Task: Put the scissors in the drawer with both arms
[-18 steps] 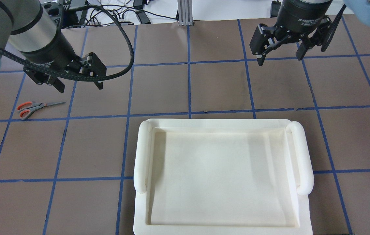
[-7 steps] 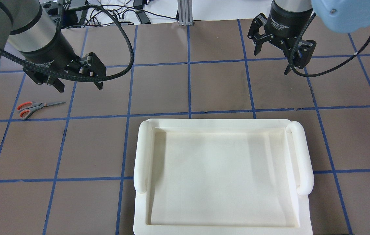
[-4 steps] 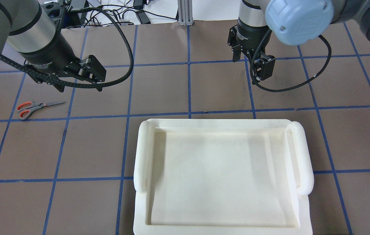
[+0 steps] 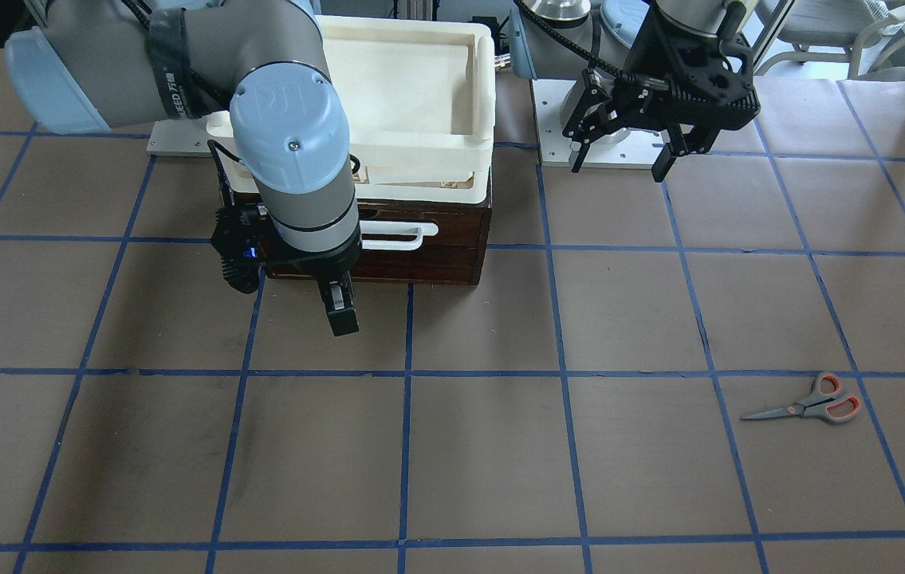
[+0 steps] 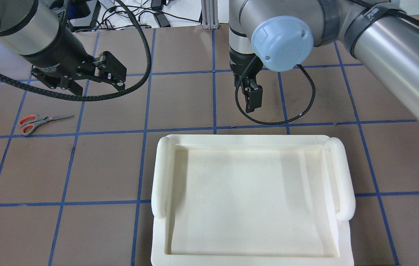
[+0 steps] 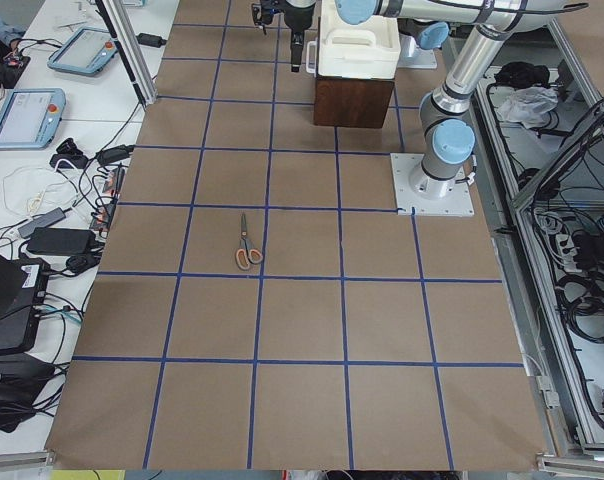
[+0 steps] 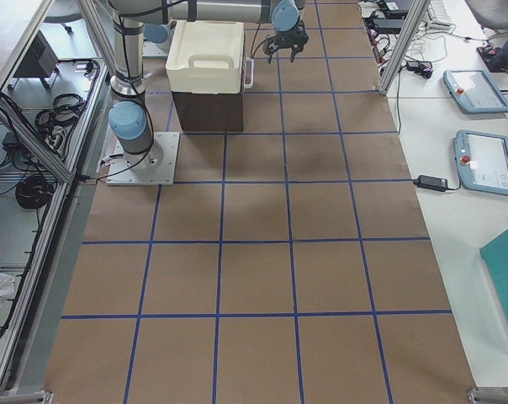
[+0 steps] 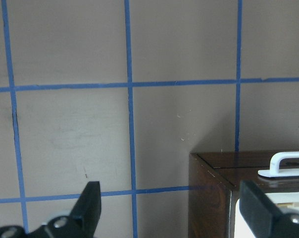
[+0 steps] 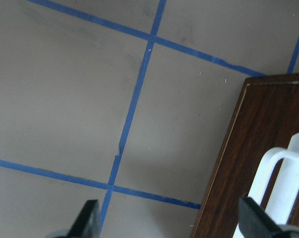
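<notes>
Overhead exterior: right gripper nearer centre

Six cameras cover the taped table. The overhead view looks forward and down from behind the robot, close over the cream tray. The front-facing view looks steeply back at the drawer. Two end cameras look along the table from high and far. Both wrist cameras, low down, share the drawer's white handle. Overhead, front and left views share the scissors.
</notes>
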Robot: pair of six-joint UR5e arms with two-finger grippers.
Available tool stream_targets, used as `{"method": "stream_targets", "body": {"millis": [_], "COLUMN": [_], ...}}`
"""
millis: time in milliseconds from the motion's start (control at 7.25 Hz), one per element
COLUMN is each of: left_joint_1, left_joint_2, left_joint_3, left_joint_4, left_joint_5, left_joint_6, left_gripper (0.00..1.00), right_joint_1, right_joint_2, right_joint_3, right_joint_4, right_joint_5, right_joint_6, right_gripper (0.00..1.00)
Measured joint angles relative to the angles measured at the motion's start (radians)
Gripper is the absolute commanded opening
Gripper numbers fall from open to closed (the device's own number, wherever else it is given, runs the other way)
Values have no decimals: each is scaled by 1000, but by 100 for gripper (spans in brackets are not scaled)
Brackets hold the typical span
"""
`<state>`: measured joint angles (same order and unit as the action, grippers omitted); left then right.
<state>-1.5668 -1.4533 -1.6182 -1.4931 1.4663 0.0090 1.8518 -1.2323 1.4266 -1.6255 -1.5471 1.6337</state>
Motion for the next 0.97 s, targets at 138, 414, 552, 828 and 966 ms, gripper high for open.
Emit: {"method": "stream_targets", "body": {"millis": [138, 414, 552, 828, 966], "left_joint_1": [9, 35, 48, 55, 54], "left_joint_2": [-8, -11, -12, -34, -49], "left_joint_3": [-7, -21, 5, 41, 29], "left_joint_4": [75, 111, 102, 88, 82], "left_joint_5": [0, 30, 76, 53, 0], "left_joint_6": [6, 50, 90, 119, 123], "left_gripper": [100, 100, 100, 100, 100], "right_joint_1": [11, 18, 19, 22, 22], "right_joint_2": [14, 29, 36, 56, 61], "right_joint_3": [0, 2, 3, 5, 5], "right_joint_4": [-2, 6, 16, 55, 85], "right_joint_5": [20, 61, 77, 93, 90], "right_joint_6": [60, 144, 167, 197, 201], "right_gripper": [100, 100, 100, 100, 100]}}
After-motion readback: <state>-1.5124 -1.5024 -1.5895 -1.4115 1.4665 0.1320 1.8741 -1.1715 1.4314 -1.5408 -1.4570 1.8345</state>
